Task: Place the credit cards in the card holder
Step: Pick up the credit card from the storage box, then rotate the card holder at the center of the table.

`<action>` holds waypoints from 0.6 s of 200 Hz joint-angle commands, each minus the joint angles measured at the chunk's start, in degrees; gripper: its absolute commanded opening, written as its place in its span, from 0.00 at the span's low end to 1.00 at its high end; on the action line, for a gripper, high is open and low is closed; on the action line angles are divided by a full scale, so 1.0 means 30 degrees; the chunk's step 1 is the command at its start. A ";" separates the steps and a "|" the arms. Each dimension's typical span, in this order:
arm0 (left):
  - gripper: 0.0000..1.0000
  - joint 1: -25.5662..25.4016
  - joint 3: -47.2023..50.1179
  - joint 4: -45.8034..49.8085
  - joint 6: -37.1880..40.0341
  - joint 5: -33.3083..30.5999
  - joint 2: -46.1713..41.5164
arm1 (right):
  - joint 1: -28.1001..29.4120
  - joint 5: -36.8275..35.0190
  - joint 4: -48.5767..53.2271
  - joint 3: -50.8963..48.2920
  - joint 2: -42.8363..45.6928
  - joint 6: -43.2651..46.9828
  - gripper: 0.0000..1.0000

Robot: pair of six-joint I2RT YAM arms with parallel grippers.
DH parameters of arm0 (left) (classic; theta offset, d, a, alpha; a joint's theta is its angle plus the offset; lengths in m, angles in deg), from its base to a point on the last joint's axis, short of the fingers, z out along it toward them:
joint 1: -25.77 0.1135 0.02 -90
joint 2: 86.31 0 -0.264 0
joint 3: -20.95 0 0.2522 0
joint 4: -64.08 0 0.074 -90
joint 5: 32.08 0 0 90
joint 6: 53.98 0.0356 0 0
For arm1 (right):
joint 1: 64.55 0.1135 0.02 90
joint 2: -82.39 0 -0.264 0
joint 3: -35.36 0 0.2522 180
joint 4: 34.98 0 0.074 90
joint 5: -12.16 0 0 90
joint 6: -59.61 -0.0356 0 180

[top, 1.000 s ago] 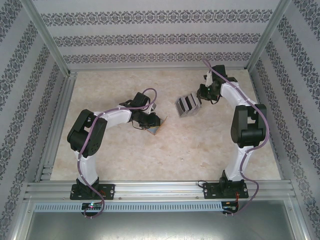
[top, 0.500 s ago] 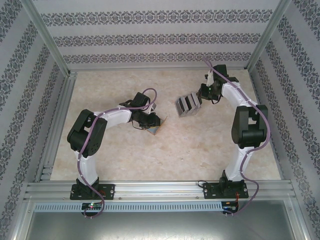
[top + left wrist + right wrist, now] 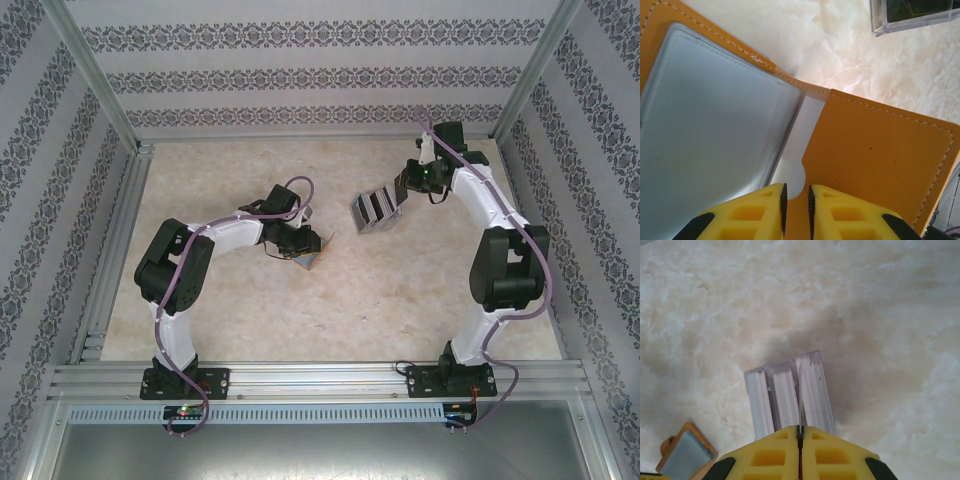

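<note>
Credit cards (image 3: 375, 210), stacked in a clear box, are right of the surface's (image 3: 380, 310) middle, toward its far edge. One card is pinched in the right tool (image 3: 800, 432), whose jaws press together on a thin edge. Card holder (image 3: 880, 145) (open, pale pockets showing) is nearer the middle, the narrow jaws of the left tool (image 3: 796, 202) parted over it.

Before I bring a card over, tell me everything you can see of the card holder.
The card holder is a small orange leather-like wallet with pale stitching, held open near the middle of the table: a blue-grey pocket panel on one side, a plain orange flap on the other, a clear sleeve with a thumb notch at the fold. The left gripper is parted over it.
</note>
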 commanded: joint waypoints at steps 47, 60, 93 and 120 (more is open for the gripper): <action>0.22 -0.0206 -0.0236 0.0251 0.0216 -0.0355 0.0530 | 0.1284 0.3473 -0.1529 -0.2320 0.3531 -0.1829 0.09; 0.22 -0.0207 -0.0230 0.0159 0.0164 -0.0364 0.0567 | 0.2236 0.3918 -0.1958 -0.2830 0.3587 -0.2339 0.09; 0.22 -0.0223 -0.0181 0.0041 0.0094 -0.0469 0.0683 | 0.5118 0.3767 -0.2566 -0.3123 0.2600 -0.2980 0.09; 0.22 -0.0210 -0.0046 -0.0108 0.0009 -0.0381 0.0660 | 0.6685 0.3668 -0.2879 -0.2730 0.1373 -0.3358 0.09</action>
